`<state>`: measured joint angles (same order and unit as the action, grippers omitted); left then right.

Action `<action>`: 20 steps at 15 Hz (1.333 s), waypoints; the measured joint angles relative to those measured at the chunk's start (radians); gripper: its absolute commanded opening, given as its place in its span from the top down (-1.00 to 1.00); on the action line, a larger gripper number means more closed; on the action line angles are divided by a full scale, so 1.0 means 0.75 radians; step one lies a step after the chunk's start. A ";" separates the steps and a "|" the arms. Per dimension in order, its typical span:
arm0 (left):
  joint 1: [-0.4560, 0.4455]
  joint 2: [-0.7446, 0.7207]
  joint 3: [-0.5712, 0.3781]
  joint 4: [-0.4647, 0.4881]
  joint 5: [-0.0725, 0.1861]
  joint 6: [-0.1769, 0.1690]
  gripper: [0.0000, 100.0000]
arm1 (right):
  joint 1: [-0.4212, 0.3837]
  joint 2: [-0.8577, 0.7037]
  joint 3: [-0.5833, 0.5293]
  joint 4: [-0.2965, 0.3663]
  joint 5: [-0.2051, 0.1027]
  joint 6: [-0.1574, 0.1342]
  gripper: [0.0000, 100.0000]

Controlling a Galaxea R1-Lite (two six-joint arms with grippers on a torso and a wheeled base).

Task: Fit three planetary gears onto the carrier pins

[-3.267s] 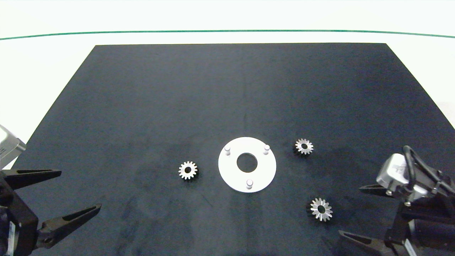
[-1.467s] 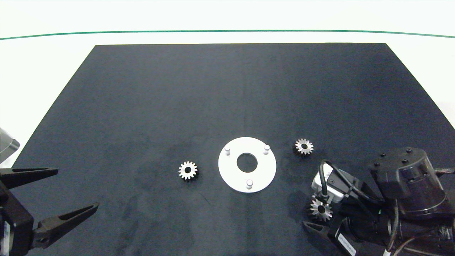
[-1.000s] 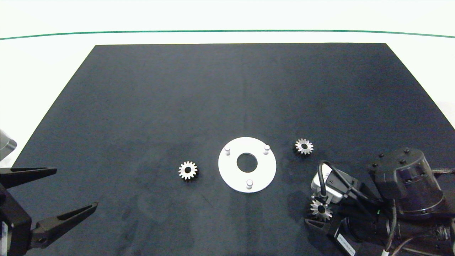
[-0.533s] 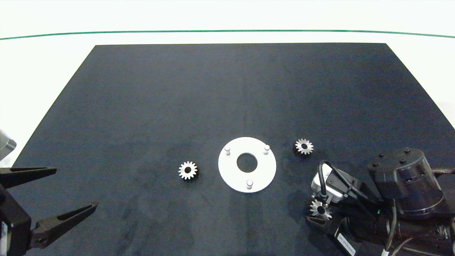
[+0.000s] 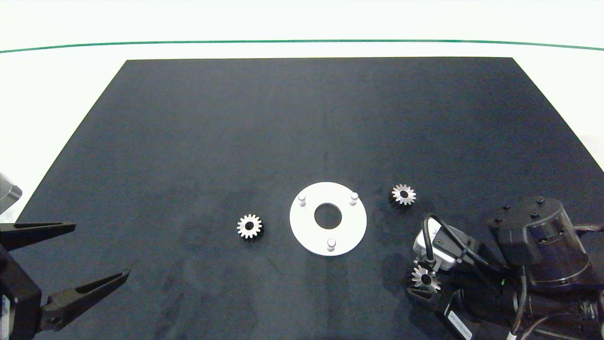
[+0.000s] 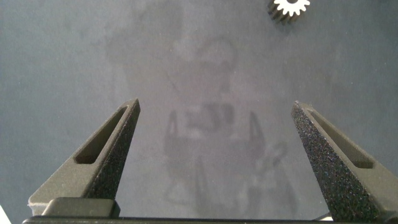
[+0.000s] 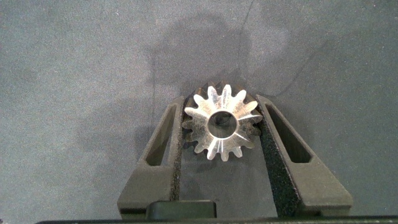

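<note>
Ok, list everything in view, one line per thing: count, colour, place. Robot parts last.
Planetary gears: three, silvery. One lies left of the disc, one right of it, one between the right pincer's fingers.
Disc: one, white, round with a large centre hole, flat at mid-mat.
Carrier pins: three, whitish, upright in a triangle on the disc, all bare.
Mat: one, black, covering most of the table.
Table: one, white, with a green line near the far edge.
Left pincer: dark, open, at the mat's near left corner, holding nothing.
Right pincer: dark, closed on the near-right gear.
</note>
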<state>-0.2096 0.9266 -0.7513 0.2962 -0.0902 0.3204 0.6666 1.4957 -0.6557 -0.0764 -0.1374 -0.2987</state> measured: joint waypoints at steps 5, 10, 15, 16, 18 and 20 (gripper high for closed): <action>-0.001 0.000 0.000 0.004 0.001 0.000 -1.00 | 0.000 0.000 -0.001 0.001 -0.001 0.000 0.81; -0.002 -0.001 0.000 0.004 0.000 0.000 -1.00 | 0.000 -0.005 -0.010 -0.010 0.001 0.001 0.92; 0.003 -0.022 -0.021 0.004 0.005 0.001 -1.00 | 0.012 0.018 -0.249 0.092 -0.033 -0.003 0.92; 0.003 -0.033 -0.026 0.005 0.006 0.000 -1.00 | 0.022 0.037 -0.350 0.163 -0.037 -0.005 0.92; 0.003 -0.056 -0.041 0.010 0.017 0.001 -1.00 | 0.053 0.092 -0.567 0.305 -0.041 -0.008 0.92; 0.003 -0.082 -0.078 0.076 0.040 0.002 -1.00 | 0.102 0.170 -0.775 0.451 -0.045 -0.010 0.92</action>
<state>-0.2072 0.8653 -0.8100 0.3530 -0.0604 0.3217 0.7432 1.6230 -1.2372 0.2617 -0.1711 -0.3060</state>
